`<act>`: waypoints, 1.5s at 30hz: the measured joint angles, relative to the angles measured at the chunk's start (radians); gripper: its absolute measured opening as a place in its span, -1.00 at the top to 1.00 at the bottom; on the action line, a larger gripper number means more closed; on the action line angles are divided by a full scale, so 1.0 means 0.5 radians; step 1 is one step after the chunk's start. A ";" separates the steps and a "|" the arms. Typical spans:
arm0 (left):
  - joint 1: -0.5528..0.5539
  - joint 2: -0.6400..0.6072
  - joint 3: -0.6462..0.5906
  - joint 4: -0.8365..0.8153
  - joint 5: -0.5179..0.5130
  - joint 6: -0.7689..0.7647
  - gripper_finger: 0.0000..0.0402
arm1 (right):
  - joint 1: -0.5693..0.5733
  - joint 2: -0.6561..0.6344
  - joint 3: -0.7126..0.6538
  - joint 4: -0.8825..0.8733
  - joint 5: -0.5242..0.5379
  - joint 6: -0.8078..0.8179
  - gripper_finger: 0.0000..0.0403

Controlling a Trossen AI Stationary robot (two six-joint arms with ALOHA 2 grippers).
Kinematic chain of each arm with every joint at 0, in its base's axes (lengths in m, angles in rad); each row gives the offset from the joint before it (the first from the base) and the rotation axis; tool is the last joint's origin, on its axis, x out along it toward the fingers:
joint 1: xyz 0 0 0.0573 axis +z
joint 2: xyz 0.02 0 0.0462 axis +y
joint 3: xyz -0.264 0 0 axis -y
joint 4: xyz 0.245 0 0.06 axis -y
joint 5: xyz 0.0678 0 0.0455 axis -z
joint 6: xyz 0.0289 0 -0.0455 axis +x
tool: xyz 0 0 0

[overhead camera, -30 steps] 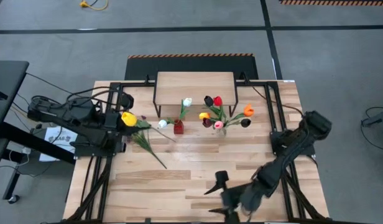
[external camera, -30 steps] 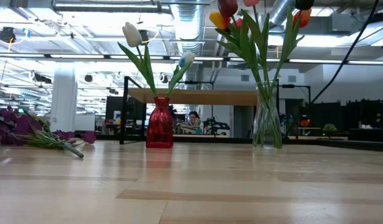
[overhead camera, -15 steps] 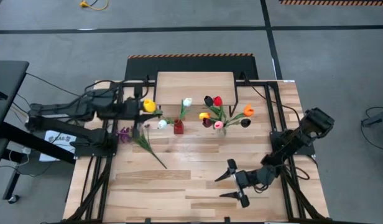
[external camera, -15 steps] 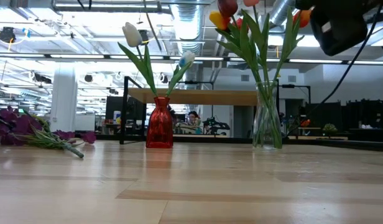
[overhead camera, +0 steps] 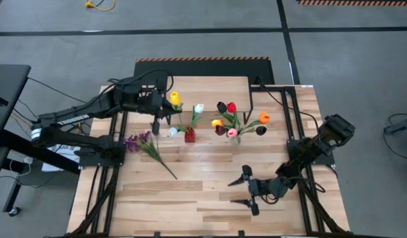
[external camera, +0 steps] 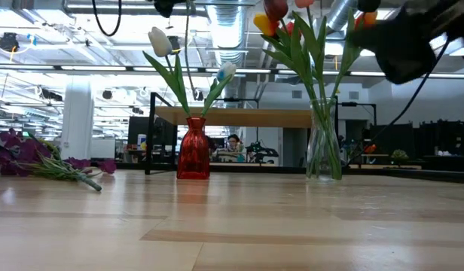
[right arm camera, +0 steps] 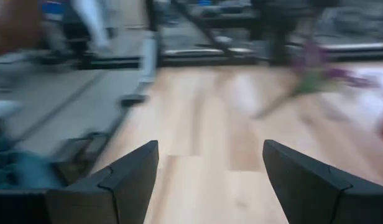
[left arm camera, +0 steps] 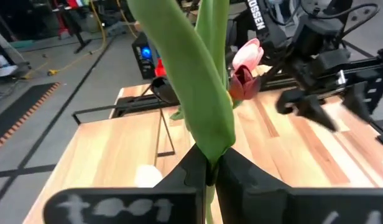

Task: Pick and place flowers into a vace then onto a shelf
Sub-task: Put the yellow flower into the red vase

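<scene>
1. The left gripper (overhead camera: 157, 109) is reaching out over the table (overhead camera: 210, 192) at the left front corner of the shelf (overhead camera: 207, 89) — its fingers (left arm camera: 198, 168) are pressing together on the green stem of a yellow tulip (overhead camera: 174, 98), whose bloom is sitting just past the gripper, over the shelf's edge.
2. Just beyond that gripper's tip, the red vase (overhead camera: 189, 135) is standing with 2 white tulips (overhead camera: 199, 108) in it, in front of the shelf.
3. Farther to the right of it, the clear vase (external camera: 323, 143) is holding a bunch of red, yellow, orange, pink and near-black tulips (overhead camera: 230, 119).
4. On the near-left side of the left gripper, the purple blossoms (overhead camera: 139, 141) are lying flat on the table, apart from both vases.
5. The right gripper (overhead camera: 246, 192) is hovering over the table's near right part, well apart from the flowers — its fingers (right arm camera: 126, 177) are standing wide and gripping nothing.
</scene>
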 joint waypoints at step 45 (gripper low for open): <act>0.143 0.175 -0.014 -0.001 0.176 0.227 1.00 | -0.087 -0.058 0.000 -0.418 0.432 0.404 -0.39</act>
